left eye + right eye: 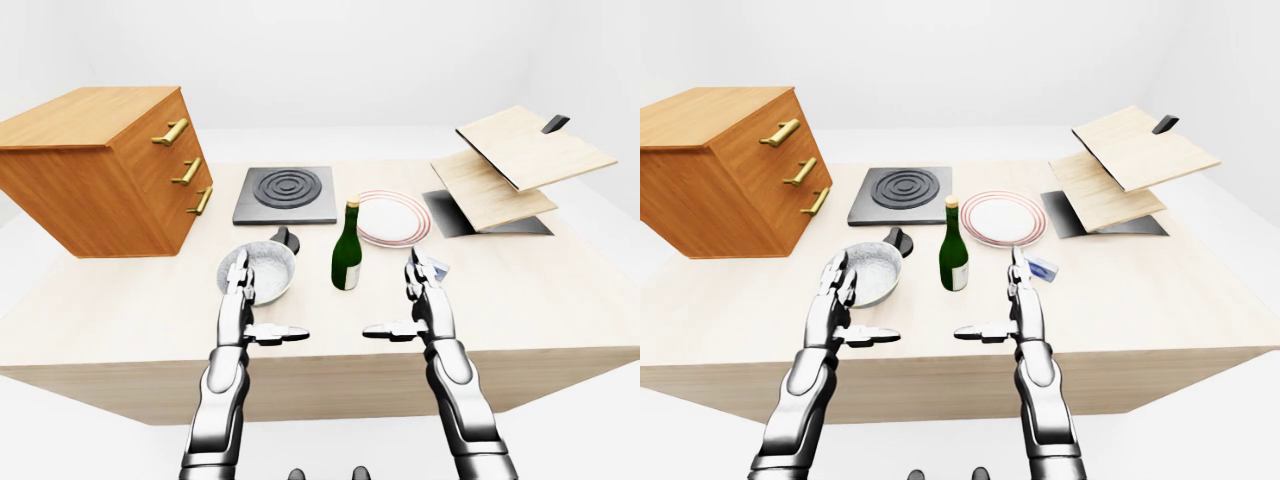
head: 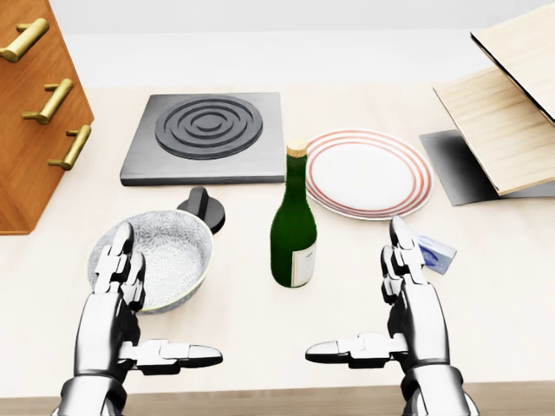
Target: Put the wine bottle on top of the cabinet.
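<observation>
So we hold our left hand (image 2: 130, 303) and right hand (image 2: 395, 303) open and empty, the wine bottle (image 2: 294, 227) stands on the table (image 2: 486, 295) between them, and next we think we must grab it for the cabinet (image 1: 95, 165).

A pale wooden table (image 1: 560, 330) filled the middle of a bare, bright room, its thick light-wood edge (image 1: 940, 385) facing the camera in the eye views. Plain white walls (image 1: 330, 50) rose behind it with no visible seams, and a white floor (image 1: 1230, 440) spread beneath and around the tabletop. Even, soft light fell across the scene, leaving only faint shadows on the wood. At the right of the eye views, two light wooden boards (image 1: 530, 150) stood tilted one above the other over a dark grey flat panel (image 1: 455, 215) lying on the tabletop. A dark handle-like tab (image 1: 555, 123) showed at the upper board's top edge.
</observation>
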Controlling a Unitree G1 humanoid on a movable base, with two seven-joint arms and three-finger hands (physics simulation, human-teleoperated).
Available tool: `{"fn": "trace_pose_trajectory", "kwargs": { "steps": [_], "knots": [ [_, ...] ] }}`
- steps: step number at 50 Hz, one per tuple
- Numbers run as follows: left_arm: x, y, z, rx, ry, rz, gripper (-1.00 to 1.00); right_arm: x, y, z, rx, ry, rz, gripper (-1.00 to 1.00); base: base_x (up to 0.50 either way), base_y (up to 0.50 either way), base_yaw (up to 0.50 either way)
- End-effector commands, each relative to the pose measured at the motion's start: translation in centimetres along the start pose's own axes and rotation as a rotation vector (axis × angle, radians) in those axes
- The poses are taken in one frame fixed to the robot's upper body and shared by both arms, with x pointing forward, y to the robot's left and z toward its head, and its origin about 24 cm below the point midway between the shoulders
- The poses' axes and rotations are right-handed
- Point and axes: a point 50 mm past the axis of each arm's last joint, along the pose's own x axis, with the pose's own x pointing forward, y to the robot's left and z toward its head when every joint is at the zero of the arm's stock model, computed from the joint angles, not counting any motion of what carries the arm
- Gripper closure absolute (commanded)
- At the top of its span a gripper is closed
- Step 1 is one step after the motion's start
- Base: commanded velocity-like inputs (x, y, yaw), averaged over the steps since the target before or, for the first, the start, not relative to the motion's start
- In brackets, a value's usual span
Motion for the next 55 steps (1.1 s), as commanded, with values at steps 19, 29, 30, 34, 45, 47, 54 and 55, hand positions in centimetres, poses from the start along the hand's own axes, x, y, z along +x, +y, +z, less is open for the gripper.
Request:
{"fn": "trace_pose_trajectory", "kwargs": {
  "steps": [19, 29, 30, 34, 45, 47, 54, 55],
  "knots": [
    [-0.3, 1.5, 2.6, 0.022, -0.059, 0.014, -1.00, 0.0, -1.2, 3.2, 0.006, -0.085, 0.007, -1.00, 0.00, 0.00, 0.00],
    [-0.2, 3.3, 10.7, 0.097, -0.393, 0.042, -1.00, -1.2, -3.6, 13.6, -0.047, -0.534, -0.034, -1.00, 0.00, 0.00, 0.00],
    [-0.3, 3.3, 11.5, 0.120, -0.426, 0.047, -1.00, -1.4, -3.9, 14.5, -0.076, -0.572, -0.051, -1.00, 0.00, 0.00, 0.00],
    [-1.9, 3.5, 16.9, 0.158, -0.675, 0.042, -1.00, -2.5, -4.4, 17.7, -0.126, -0.715, -0.060, -1.00, 0.00, 0.00, 0.00],
    [-2.9, 4.4, 19.6, 0.163, -0.801, 0.077, -1.00, -2.6, -4.6, 17.4, -0.135, -0.702, -0.071, -1.00, -0.01, 0.21, 0.00],
    [-3.0, 4.5, 19.8, 0.161, -0.812, 0.080, -1.00, -2.6, -4.6, 17.5, -0.134, -0.708, -0.073, -1.00, 0.00, 0.50, 0.00],
    [-3.7, 5.2, 20.7, 0.146, -0.862, 0.102, -1.00, -2.7, -4.4, 17.5, -0.128, -0.713, -0.064, -1.00, 0.00, 0.50, 0.00],
    [-3.7, 5.2, 20.6, 0.145, -0.858, 0.101, -1.00, -2.6, -4.2, 17.3, -0.130, -0.700, -0.057, -1.00, 0.00, 0.50, 0.00]
  ]
}}
